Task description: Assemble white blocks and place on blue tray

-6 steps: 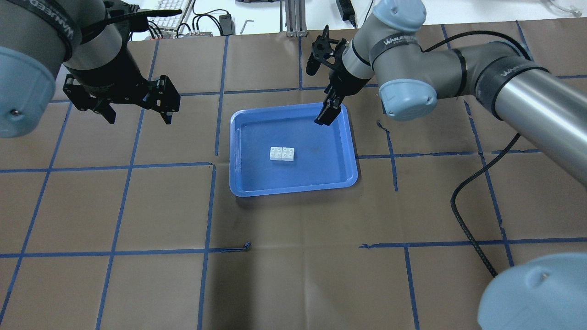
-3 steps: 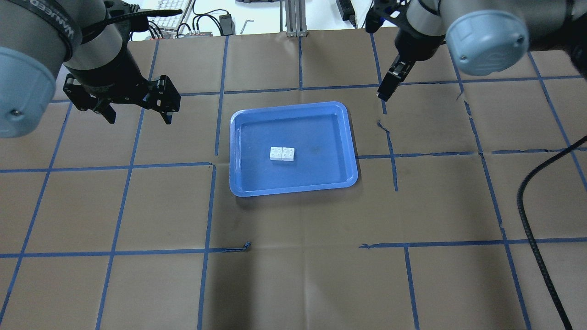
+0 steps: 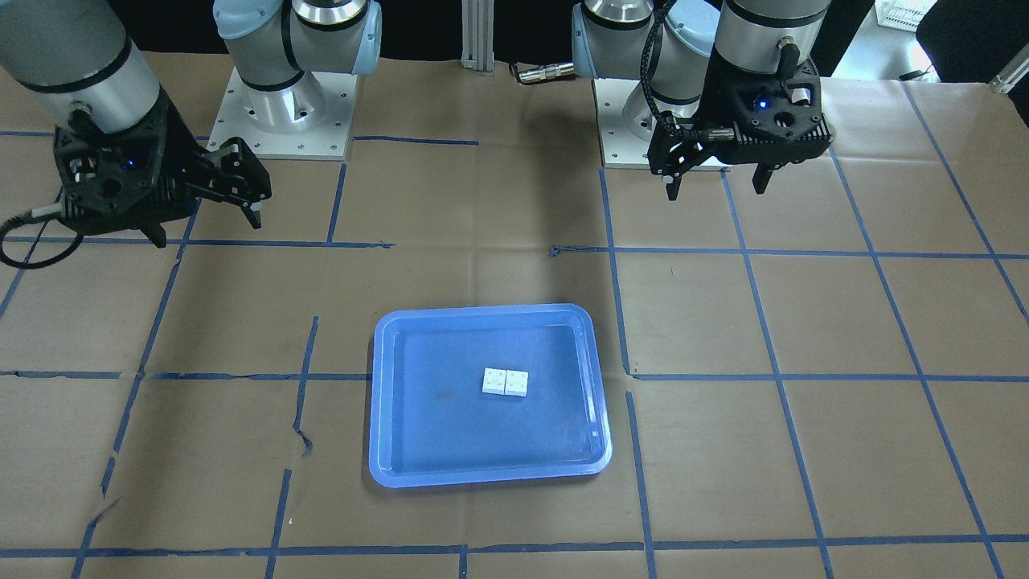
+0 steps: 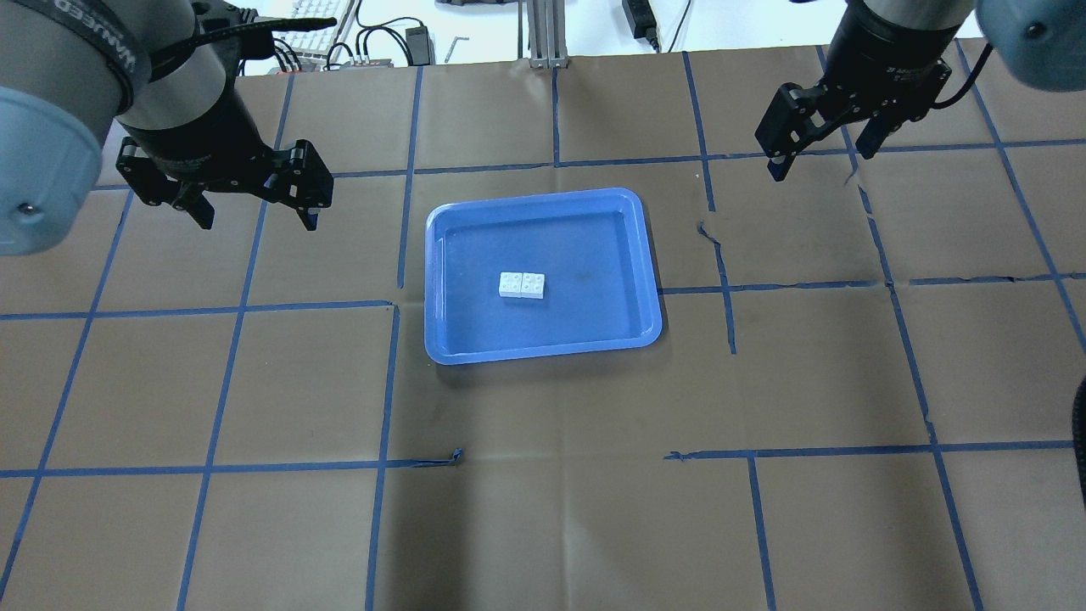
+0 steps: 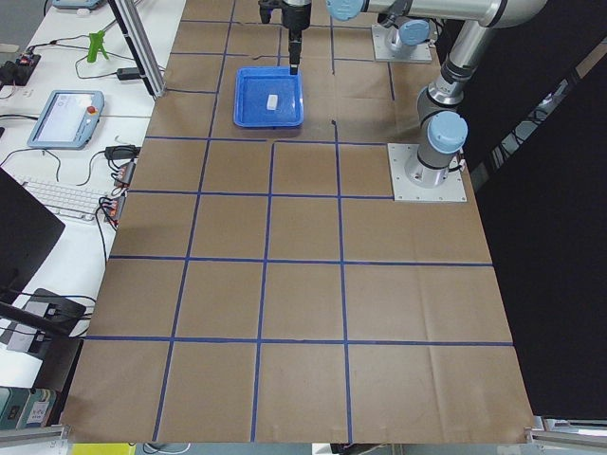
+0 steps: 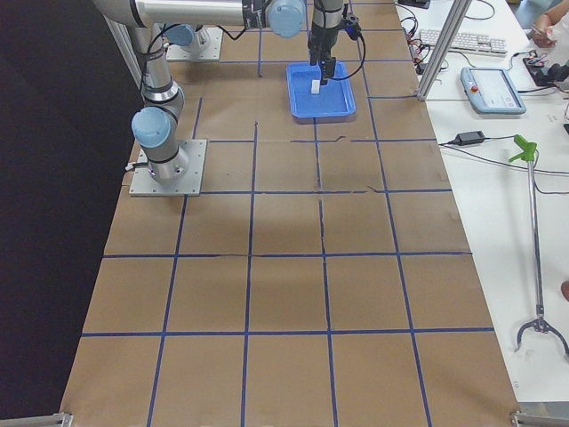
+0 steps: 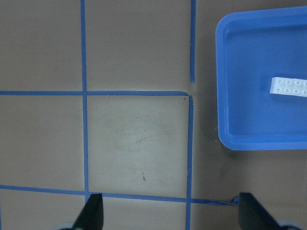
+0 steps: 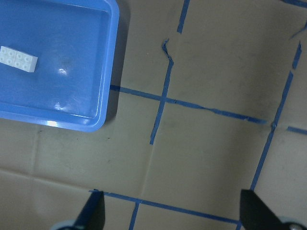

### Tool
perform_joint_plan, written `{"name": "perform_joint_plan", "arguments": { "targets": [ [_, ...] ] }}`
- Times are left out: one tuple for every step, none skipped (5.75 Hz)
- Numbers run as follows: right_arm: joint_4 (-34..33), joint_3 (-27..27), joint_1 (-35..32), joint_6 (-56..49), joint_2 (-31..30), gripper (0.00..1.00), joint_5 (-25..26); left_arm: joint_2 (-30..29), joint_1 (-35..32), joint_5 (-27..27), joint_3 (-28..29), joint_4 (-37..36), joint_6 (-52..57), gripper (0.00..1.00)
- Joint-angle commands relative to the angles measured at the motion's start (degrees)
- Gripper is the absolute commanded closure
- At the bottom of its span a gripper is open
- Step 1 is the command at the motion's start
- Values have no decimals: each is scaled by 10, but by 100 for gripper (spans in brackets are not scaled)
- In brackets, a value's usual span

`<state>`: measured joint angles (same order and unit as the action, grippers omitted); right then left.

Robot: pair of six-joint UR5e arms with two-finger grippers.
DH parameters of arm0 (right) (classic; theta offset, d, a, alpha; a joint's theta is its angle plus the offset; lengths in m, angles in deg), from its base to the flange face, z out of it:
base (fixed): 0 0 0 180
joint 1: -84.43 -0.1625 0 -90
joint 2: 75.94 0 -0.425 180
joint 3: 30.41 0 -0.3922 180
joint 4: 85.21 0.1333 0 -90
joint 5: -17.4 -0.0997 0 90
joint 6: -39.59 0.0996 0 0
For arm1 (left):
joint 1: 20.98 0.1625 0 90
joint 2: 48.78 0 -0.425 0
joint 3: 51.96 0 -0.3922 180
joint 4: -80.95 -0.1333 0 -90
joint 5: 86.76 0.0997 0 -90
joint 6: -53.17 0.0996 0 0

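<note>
The two white blocks (image 4: 522, 286) lie side by side, joined, near the middle of the blue tray (image 4: 450, 339). They also show in the front view (image 3: 506, 382), the left wrist view (image 7: 289, 86) and the right wrist view (image 8: 18, 58). My left gripper (image 4: 254, 216) is open and empty, raised over the table left of the tray. My right gripper (image 4: 821, 161) is open and empty, raised over the table right of and behind the tray. In the front view the left gripper (image 3: 715, 189) is at the right and the right gripper (image 3: 211, 229) at the left.
The table (image 4: 551, 475) is covered in brown paper with a grid of blue tape lines. Some tape is torn right of the tray (image 4: 708, 233). A keyboard and cables (image 4: 322, 38) lie beyond the far edge. The arm bases (image 3: 281, 104) stand at the robot's side.
My right gripper has swung away from over the tray's far right corner, out to the right, and has turned. The left arm and the blocks have not moved.
</note>
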<state>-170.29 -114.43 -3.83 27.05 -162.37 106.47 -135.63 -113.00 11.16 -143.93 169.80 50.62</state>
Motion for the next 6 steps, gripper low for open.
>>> {"name": "perform_joint_plan", "arguments": {
  "targets": [
    [60,3,-24,129,-20,0,7,0,0,0,-2,-3,0,1],
    [58,-7,-24,128,-20,0,0,0,0,0,-2,-3,0,1],
    [55,-13,-24,127,-20,0,-1,0,0,0,-2,-3,0,1],
    [55,-13,-24,127,-19,0,-1,0,-1,0,-2,-3,0,1],
    [55,-13,-24,129,-19,0,-1,0,0,0,-2,-3,0,1],
    [55,-13,-24,130,-19,0,-1,0,-1,0,-2,-3,0,1]
  ]
}}
